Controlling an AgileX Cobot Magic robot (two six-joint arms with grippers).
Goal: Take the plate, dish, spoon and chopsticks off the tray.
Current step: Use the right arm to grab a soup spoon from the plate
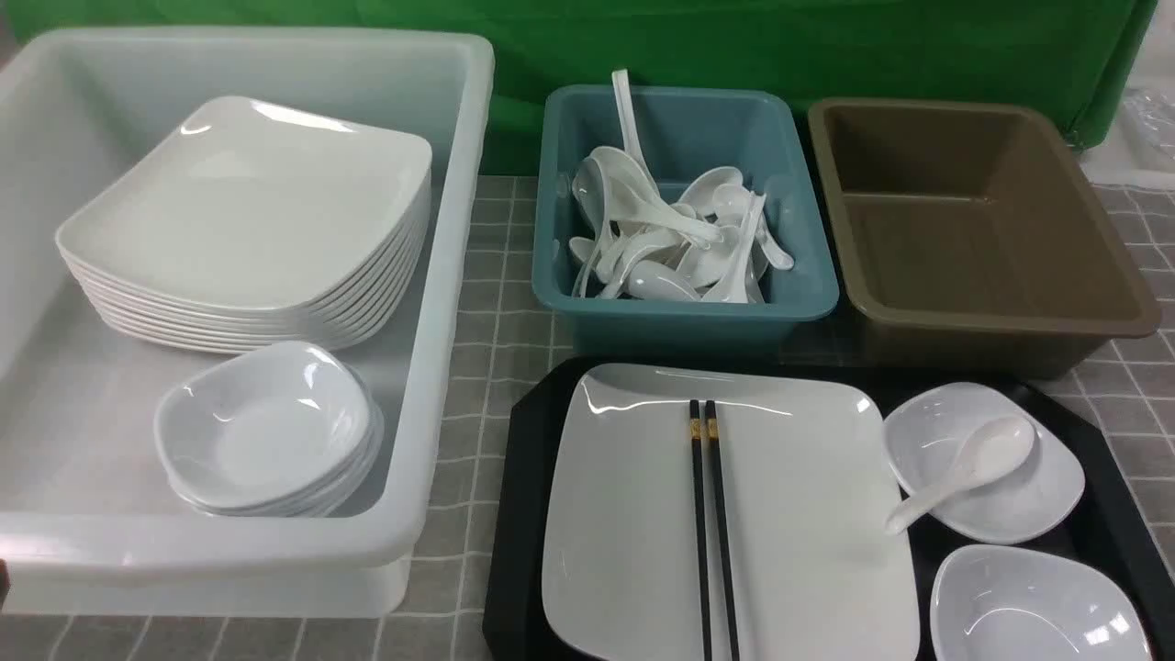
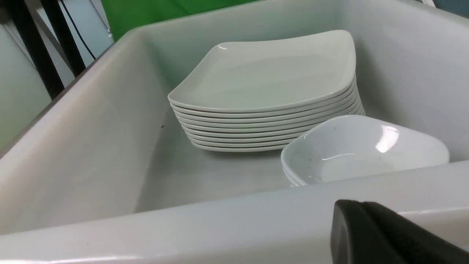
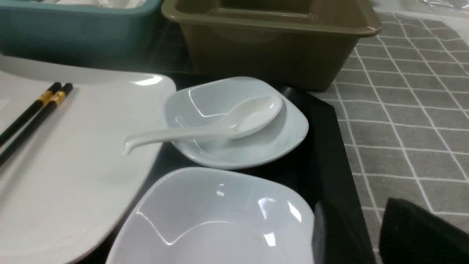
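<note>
The black tray [image 1: 514,514] lies at the front right of the table. On it rests the large white plate [image 1: 799,514] with the black chopsticks [image 1: 711,542] lying along its middle. Right of the plate are two small white dishes: the farther dish [image 1: 1028,500] holds the spoon [image 1: 973,464], and the nearer dish [image 1: 1028,606] is empty. In the right wrist view my right gripper [image 3: 355,205] stands open over the tray's right rim [image 3: 329,139], one finger beside the nearer dish [image 3: 212,220]. My left gripper [image 2: 361,202] is shut and empty at the white tub's front wall. Neither gripper shows in the front view.
A large white tub [image 1: 441,303] on the left holds a stack of plates [image 1: 248,211] and a stack of small dishes [image 1: 266,431]. Behind the tray stand a teal tub [image 1: 688,312] with several spoons [image 1: 670,239] and an empty brown tub [image 1: 982,321].
</note>
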